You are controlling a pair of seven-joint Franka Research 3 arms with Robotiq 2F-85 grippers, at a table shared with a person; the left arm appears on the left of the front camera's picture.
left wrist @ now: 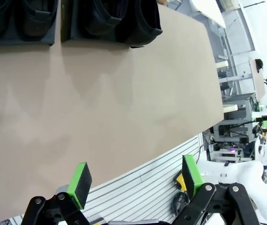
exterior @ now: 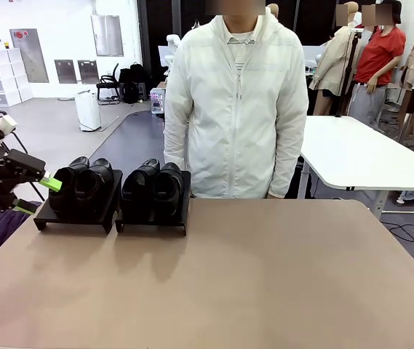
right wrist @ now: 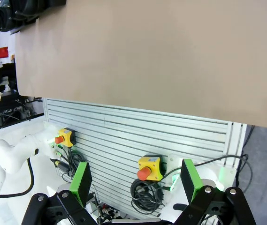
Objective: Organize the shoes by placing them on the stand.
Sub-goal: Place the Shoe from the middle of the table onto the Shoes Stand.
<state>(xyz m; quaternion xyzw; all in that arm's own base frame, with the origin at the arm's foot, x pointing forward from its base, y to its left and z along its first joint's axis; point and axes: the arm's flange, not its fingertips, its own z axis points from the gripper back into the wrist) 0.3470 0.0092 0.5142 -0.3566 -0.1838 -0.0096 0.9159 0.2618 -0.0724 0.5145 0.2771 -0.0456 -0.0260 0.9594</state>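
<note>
1. Shoes first: four plain black leather slip-on shoes (exterior: pixel 118 186) with rounded toes sit in two pairs on the two low black sloped trays of the stand (exterior: pixel 76 219), at the far left of the tan tabletop (exterior: pixel 250 276), just in front of the person in a white zip jacket (exterior: pixel 236 102).
2. Each tray carries two shoes side by side, and the trays stand just beside one another. None of the shoes lies loose on the table.
3. In the left wrist view the same trays run along the top edge, with the shoes' heels at the front lip.
4. At the picture's left edge of the front view, the left gripper (exterior: pixel 38 195) hangs just beside the outermost shoe. Its green pads are spread wide and hold nothing. From this angle I cannot tell whether a pad touches the shoe.
5. Seen from its own wrist camera, the right gripper (right wrist: pixel 135 178) has its jaws fully apart and empty, off the near edge of the table above a slatted panel with yellow stop-button boxes (right wrist: pixel 148 168).
6. Judged from this layout, the placing step looks finished and the task essentially complete.
7. What remains, if anything, is drawing the left arm clear without nudging the outer shoe off its tray.
</note>
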